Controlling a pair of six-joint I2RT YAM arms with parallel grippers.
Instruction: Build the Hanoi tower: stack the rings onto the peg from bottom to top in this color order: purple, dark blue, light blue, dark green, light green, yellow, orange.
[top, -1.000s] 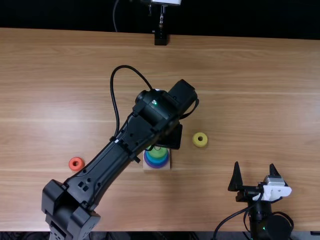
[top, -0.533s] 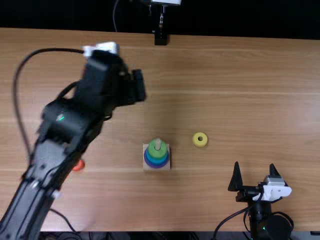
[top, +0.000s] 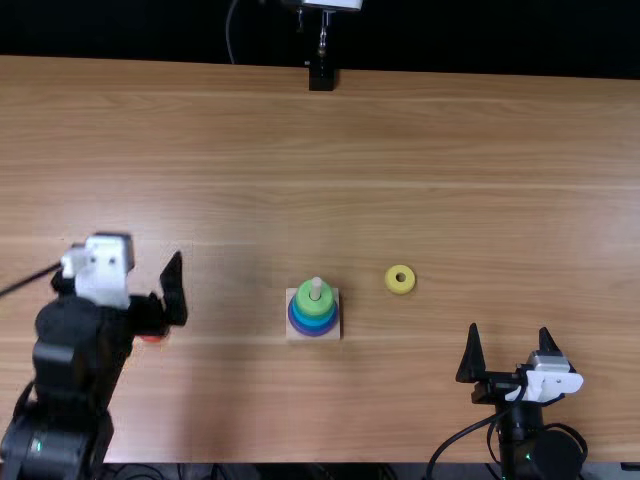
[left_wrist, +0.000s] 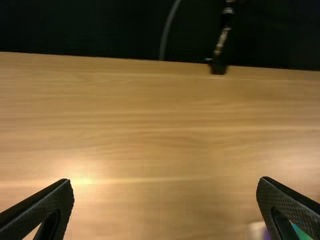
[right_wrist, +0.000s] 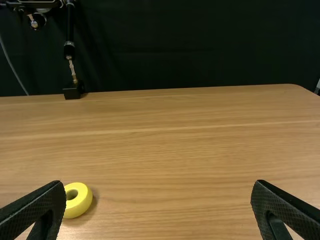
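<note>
left hand (top: 146, 254), fingers spread, orange ring (top: 151, 338) partly hidden behind it, right hand (top: 509, 328) likewise spread, yellow ring (top: 400, 288) well apart

We see the desk (top: 450, 130) lit brightly and quite evenly in the top view, with a pale sheen towards three o'clock, while the backdrop (top: 480, 35) at twelve stays nearly black. Around eight o'clock, the left arm (top: 75, 365) has slightly smeared outlines. In the left wrist view, we get a warm patch of glare at eight o'clock; the wood grain is soft, and the ring stack (left_wrist: 300, 232) at five o'clock is blurred. In the right wrist view, we find gentler light and a soft shadow at the yellow ring's (right_wrist: 84, 205) four o'clock side.
</note>
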